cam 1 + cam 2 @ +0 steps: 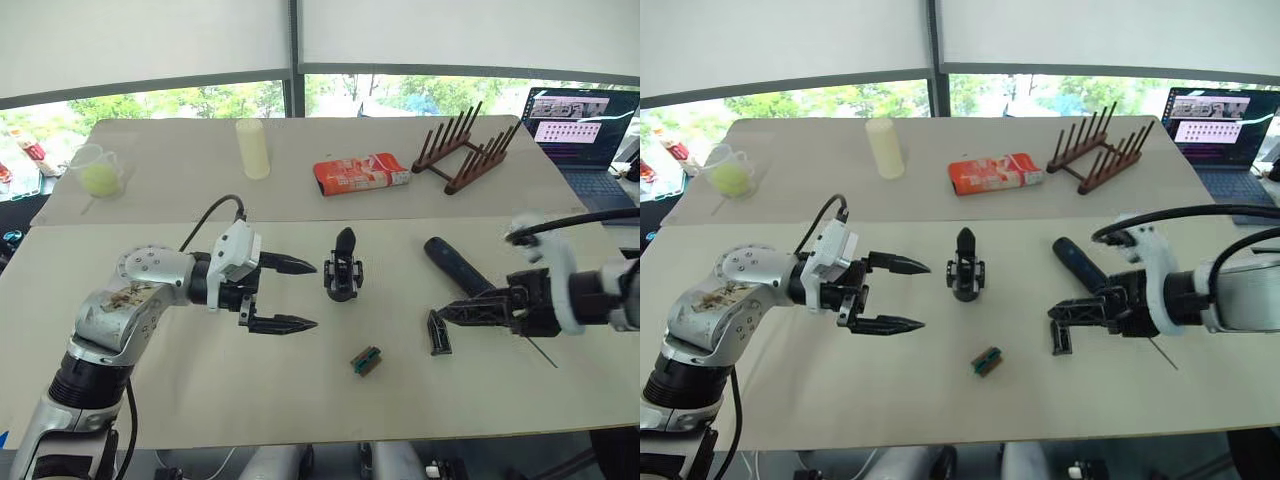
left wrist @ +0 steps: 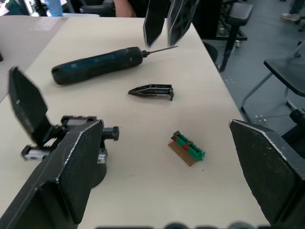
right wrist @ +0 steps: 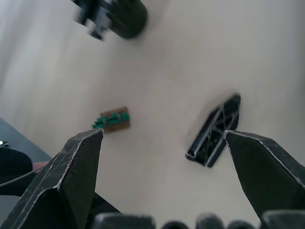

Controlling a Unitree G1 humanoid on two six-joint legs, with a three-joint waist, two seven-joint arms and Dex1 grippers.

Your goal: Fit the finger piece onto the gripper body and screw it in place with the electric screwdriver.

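On the left, the left gripper (image 1: 285, 293) hovers over the table (image 1: 180, 390) with its fingers spread apart, holding nothing. To its right, mid-table, the gripper body (image 1: 343, 268) stands upright with its pointed finger up. Nearer and slightly right lies the small green-brown block (image 1: 366, 360); the left wrist view shows its green ridged top. Further right, the finger piece (image 1: 439, 335) lies loose on the table, just below the right gripper (image 1: 1068, 312), whose fingers the right wrist view shows wide apart, straddling the piece without touching it. The electric screwdriver (image 1: 455, 266) lies just beyond; its thin metal bit is plain in the left wrist view. At the far edge, a red packet (image 1: 361, 173) carries unreadable print.
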